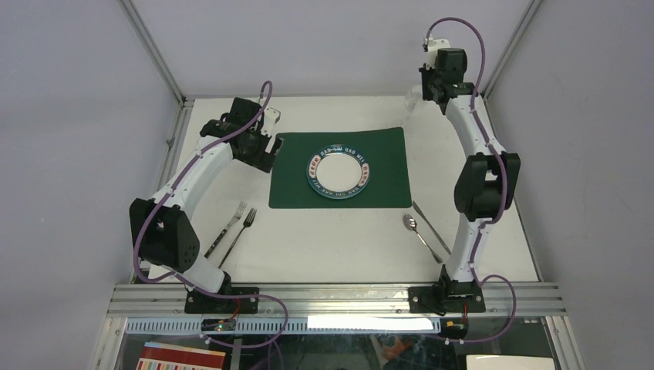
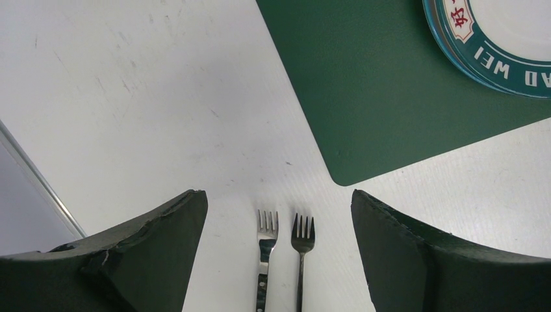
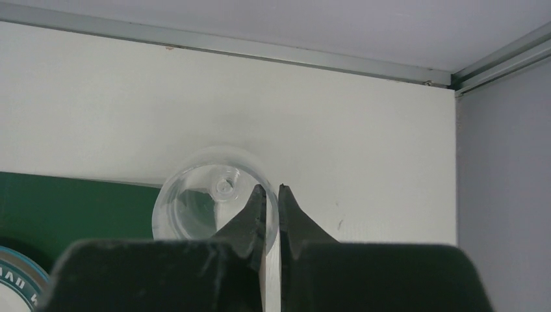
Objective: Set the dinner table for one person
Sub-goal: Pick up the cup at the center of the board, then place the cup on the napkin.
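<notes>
Bench (image 1: 347, 239): white, green placemat (image 1: 393, 189) and plate (image 1: 362, 176) at centre
Left pincer (image 2: 277, 193): released, spread above two forks (image 2: 266, 237)
Right pincer (image 3: 271, 195): clenched on glass (image 3: 195, 201) rim, far right

The right gripper (image 3: 271, 192) is pinching the right rim of a clear glass (image 3: 195, 201), its jaws nearly meeting, one inside and one outside. The glass is showing against the white worktop (image 3: 364, 117), beside the far edge of the green mat (image 3: 65, 201). A plate (image 3: 19, 276) is peeking in at bottom left.
</notes>
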Controlling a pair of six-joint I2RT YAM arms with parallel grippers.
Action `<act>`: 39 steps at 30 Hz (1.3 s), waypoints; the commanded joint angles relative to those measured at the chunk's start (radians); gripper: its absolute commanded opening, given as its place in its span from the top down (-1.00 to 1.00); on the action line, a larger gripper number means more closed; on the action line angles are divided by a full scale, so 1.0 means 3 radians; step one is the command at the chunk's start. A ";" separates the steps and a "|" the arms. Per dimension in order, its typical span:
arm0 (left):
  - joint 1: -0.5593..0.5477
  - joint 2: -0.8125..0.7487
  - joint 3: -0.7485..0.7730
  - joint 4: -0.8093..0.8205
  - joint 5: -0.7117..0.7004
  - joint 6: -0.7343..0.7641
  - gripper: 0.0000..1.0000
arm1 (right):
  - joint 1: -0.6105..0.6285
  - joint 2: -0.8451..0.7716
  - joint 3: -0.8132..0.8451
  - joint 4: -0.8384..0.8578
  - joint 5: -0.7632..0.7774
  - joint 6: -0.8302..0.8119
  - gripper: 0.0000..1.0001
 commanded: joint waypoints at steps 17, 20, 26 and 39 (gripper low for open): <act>0.0026 -0.0091 0.0009 0.0124 0.0081 -0.0066 -0.69 | 0.0098 -0.1438 -0.0988 0.0807 -0.0095 -0.0111 1.00; 0.0026 -0.0083 -0.0005 0.0125 0.0082 -0.0066 -0.68 | 0.0135 -0.1406 -0.0878 0.0412 -0.0167 -0.0087 1.00; 0.0026 -0.0066 0.0001 0.0125 0.0104 -0.0065 -0.68 | 0.0168 -0.1311 -0.0385 -0.0442 -0.0333 0.0013 1.00; 0.0027 -0.0063 -0.0046 0.0121 0.0135 -0.0061 -0.66 | 0.0271 -0.1288 -0.0416 -0.0779 -0.0560 0.0074 1.00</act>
